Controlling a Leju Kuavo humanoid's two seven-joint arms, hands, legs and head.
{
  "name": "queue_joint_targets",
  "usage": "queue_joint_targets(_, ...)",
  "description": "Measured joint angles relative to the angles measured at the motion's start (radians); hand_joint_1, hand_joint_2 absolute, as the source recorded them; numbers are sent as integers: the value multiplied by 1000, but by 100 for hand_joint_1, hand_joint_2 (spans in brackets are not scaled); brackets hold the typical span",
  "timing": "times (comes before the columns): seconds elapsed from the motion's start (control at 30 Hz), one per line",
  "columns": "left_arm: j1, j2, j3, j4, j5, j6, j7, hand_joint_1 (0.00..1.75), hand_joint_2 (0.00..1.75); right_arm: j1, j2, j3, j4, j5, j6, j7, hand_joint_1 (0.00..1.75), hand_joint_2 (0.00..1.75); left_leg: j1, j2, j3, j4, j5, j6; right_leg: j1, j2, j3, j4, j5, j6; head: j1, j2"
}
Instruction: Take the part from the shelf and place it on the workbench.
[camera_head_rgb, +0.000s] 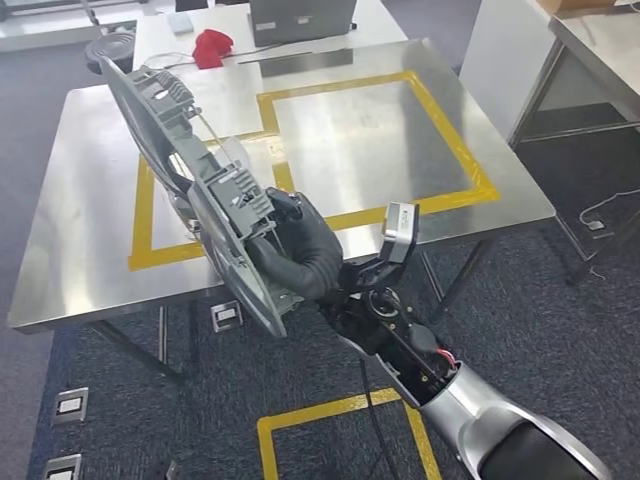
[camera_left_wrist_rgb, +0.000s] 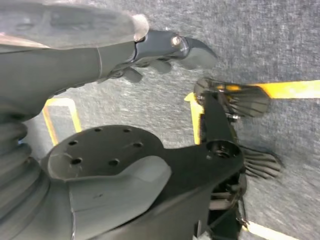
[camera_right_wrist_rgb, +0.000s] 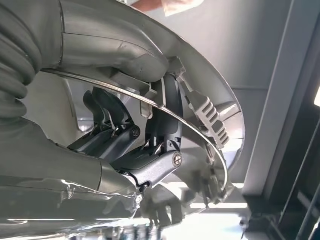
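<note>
From the head view, the right hand (camera_head_rgb: 306, 250) grips one long grey part (camera_head_rgb: 192, 190), holding it tilted in the air above the near edge of the steel workbench (camera_head_rgb: 362, 140), which carries two yellow-taped squares, with a red cloth (camera_head_rgb: 211, 47) and a laptop (camera_head_rgb: 302, 20) on the table behind. The right wrist view adds the close grip: dark fingers (camera_right_wrist_rgb: 166, 115) hooked over the part's (camera_right_wrist_rgb: 211, 115) curved rim. The left wrist view looks down at grey carpet with yellow tape (camera_left_wrist_rgb: 290, 89), and the left hand (camera_left_wrist_rgb: 166, 50) holds nothing, fingers stretched out.
</note>
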Motion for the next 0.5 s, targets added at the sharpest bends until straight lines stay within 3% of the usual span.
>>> queue_joint_targets(0.07,-2,1,0,0,3,0,-1,0,175,1,3,0,0,1,4,1,175,175,2,2,-15,47,20,-12,-2,7,28,-6,-11,-19,-3,0)
queue_joint_targets(0.13,-3,1,0,0,6,0,-3,0,175,2,7,0,0,3,9,1,175,175,4,3,-94,171,44,-18,-3,10,61,-14,-28,-31,-6,0)
queue_joint_targets(0.17,-2,1,0,0,7,0,-4,0,175,2,8,0,0,4,11,0,175,175,4,3,-147,239,37,-20,-1,10,78,-19,-40,-35,-7,0)
queue_joint_targets(0.23,2,1,0,0,8,0,-4,0,175,5,9,0,2,5,13,0,175,175,3,3,-239,315,-40,-22,1,15,120,-31,-68,-38,-7,0)
queue_joint_targets(0.27,6,2,0,0,9,0,-4,0,175,7,9,1,4,5,13,0,175,175,1,3,-266,309,-86,-20,2,18,145,-37,-83,-39,-8,0)
queue_joint_targets(0.3,10,2,0,0,9,0,-4,0,175,9,9,1,5,5,13,1,175,175,-1,3,-283,278,-112,-16,3,22,173,-42,-98,-38,-8,0)
queue_joint_targets(0.33,13,3,0,0,9,1,-4,0,175,11,9,1,7,5,14,1,175,175,-5,2,-290,225,-100,-8,4,27,201,-46,-115,-37,-9,0)
queue_joint_targets(0.37,16,4,0,0,11,3,-5,0,175,13,9,1,9,5,16,1,175,175,-10,0,-292,155,-31,4,4,29,219,-50,-132,-36,-9,0)
queue_joint_targets(0.43,25,10,0,1,15,7,-8,0,175,15,9,2,15,5,24,0,175,175,-23,-8,-294,30,166,26,10,38,252,-45,-173,-28,-9,0)
queue_joint_targets(0.47,29,12,0,2,18,8,-11,0,175,17,10,3,20,7,28,1,175,175,-27,-13,-294,5,236,31,14,41,262,-45,-196,-25,-10,0)
queue_joint_targets(0.5,32,13,0,2,20,9,-13,0,175,16,12,4,23,8,32,1,175,175,-30,-17,-296,5,258,30,18,46,278,-46,-216,-21,-9,0)
